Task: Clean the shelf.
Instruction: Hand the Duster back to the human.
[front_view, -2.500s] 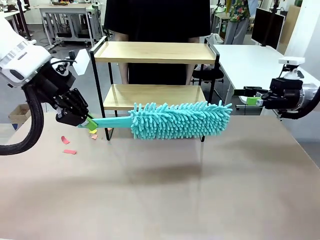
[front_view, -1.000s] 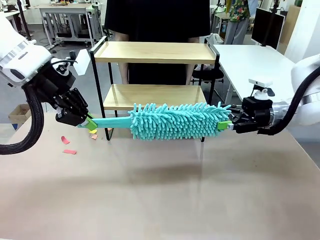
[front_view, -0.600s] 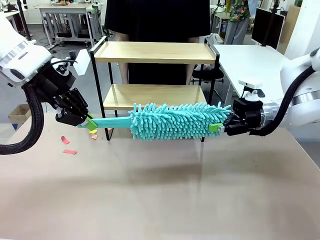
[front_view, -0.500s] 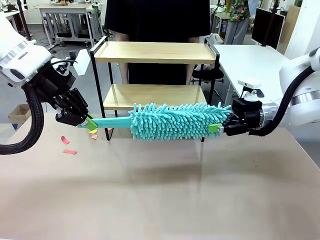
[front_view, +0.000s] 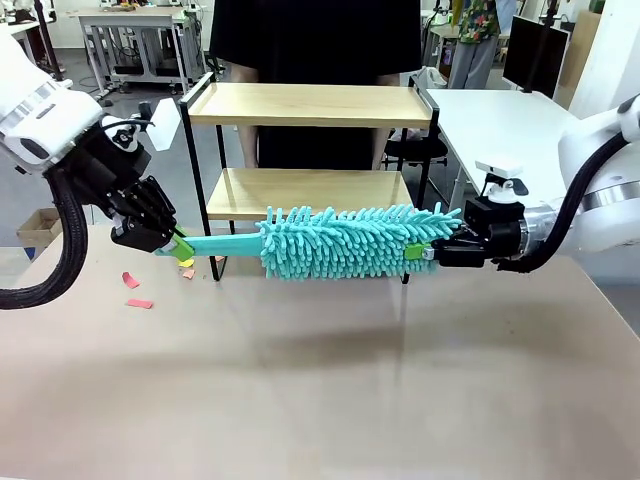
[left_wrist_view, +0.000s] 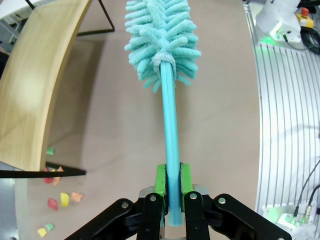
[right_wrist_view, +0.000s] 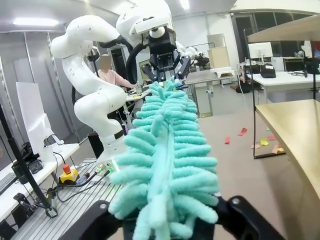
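The shelf (front_view: 310, 103), light wooden boards in a thin black frame, stands at the table's far side; its boards also run along the left wrist view's edge (left_wrist_view: 35, 85) and the right wrist view's edge (right_wrist_view: 290, 125). A teal fluffy duster (front_view: 350, 240) hangs level in front of the lower board. My left gripper (front_view: 165, 240) (left_wrist_view: 170, 180) is shut on the duster's handle (left_wrist_view: 170, 125). My right gripper (front_view: 420, 252) (right_wrist_view: 167, 220) is closing with its fingers on either side of the duster's far tip (right_wrist_view: 165, 165).
Small coloured paper scraps (front_view: 131, 281) (left_wrist_view: 55, 200) (right_wrist_view: 260, 142) lie on the table by the shelf's left legs. A person in black (front_view: 315, 40) stands behind the shelf. A white table (front_view: 500, 115) is at the back right.
My right gripper has moved left from the table's right side to the duster's tip, and its fingers now reach around the fluff. The left arm and duster have stayed still.
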